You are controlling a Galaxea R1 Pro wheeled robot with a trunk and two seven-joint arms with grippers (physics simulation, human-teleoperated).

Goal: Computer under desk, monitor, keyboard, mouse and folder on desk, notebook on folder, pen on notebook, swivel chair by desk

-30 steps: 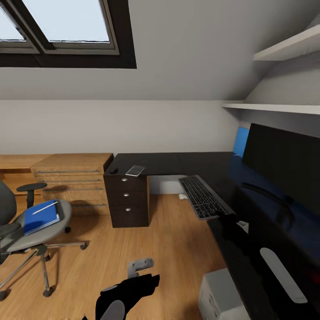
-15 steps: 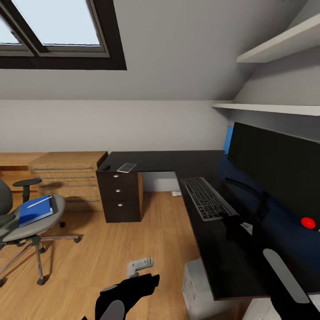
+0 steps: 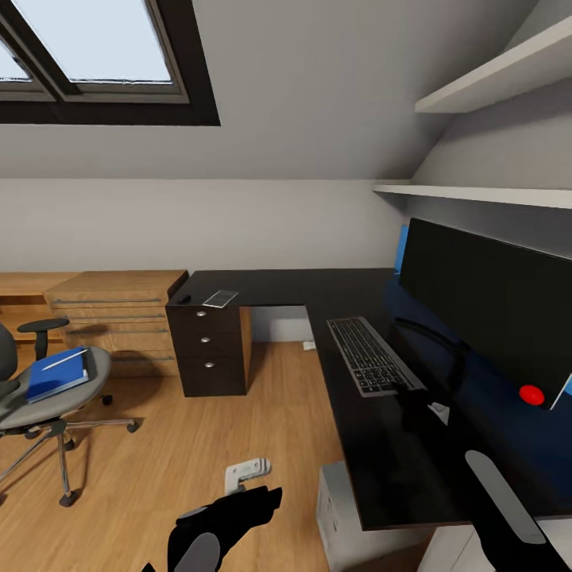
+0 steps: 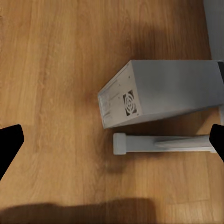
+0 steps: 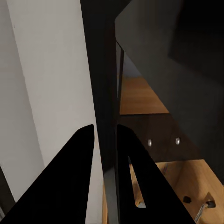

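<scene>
The black L-shaped desk carries the monitor at the right, with the keyboard in front of it. On the far wing above the drawers lie the small black mouse and the grey notebook. At the left stands the swivel chair, with the blue folder on its seat and the white pen on the folder. The white computer stands on the floor under the desk edge. My left gripper hangs open over the floor. My right gripper is nearly shut and empty, beside the desk's edge.
A light wood dresser stands against the back wall between chair and desk. Two white shelves hang above the monitor. A small red ball sits near the monitor's foot. A grey bar lies on the floor by the computer.
The camera has swung right and pulled back: chair and drawers slid left in the picture, and more of the desk's near end, the monitor and the red ball came into view.
</scene>
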